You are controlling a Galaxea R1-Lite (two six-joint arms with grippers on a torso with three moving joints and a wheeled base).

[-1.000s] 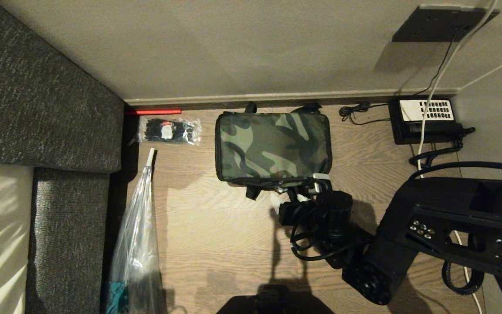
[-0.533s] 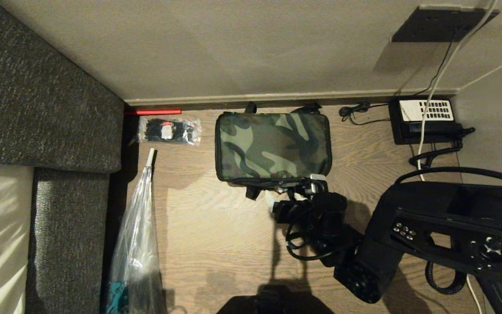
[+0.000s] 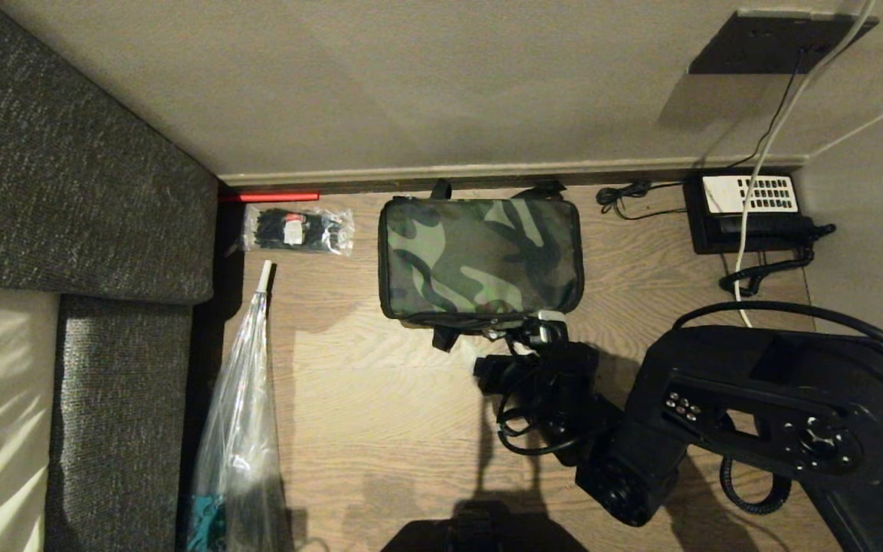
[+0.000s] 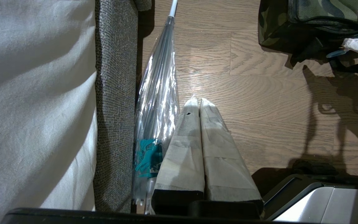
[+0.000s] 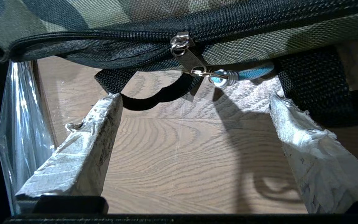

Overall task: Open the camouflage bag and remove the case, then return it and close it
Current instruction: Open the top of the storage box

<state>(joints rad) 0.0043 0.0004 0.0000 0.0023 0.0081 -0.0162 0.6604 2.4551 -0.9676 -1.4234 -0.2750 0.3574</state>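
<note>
The camouflage bag point(image 3: 480, 257) lies partly unzipped on the wooden surface, lid up, close to the back wall. My right gripper point(image 3: 522, 330) sits at the bag's near edge, right of its middle, open and holding nothing. In the right wrist view the taped fingers point(image 5: 82, 155) stand wide apart, either side of the metal zipper pull point(image 5: 188, 56) and its blue cord point(image 5: 244, 74), just short of them. A black strap point(image 5: 154, 96) hangs below the zipper. The case is hidden. My left gripper point(image 4: 196, 101) is parked low, shut and empty, with the bag point(image 4: 322, 12) far ahead.
A clear packet of black ties point(image 3: 297, 229) lies left of the bag. A wrapped umbrella point(image 3: 238, 429) lies along the grey upholstered seat point(image 3: 66, 192). A black desk telephone point(image 3: 748, 211) with cables stands at the back right. The wall runs right behind the bag.
My right arm has swung leftward, and its gripper has slid a little left along the bag's near edge. The bag has not moved.
</note>
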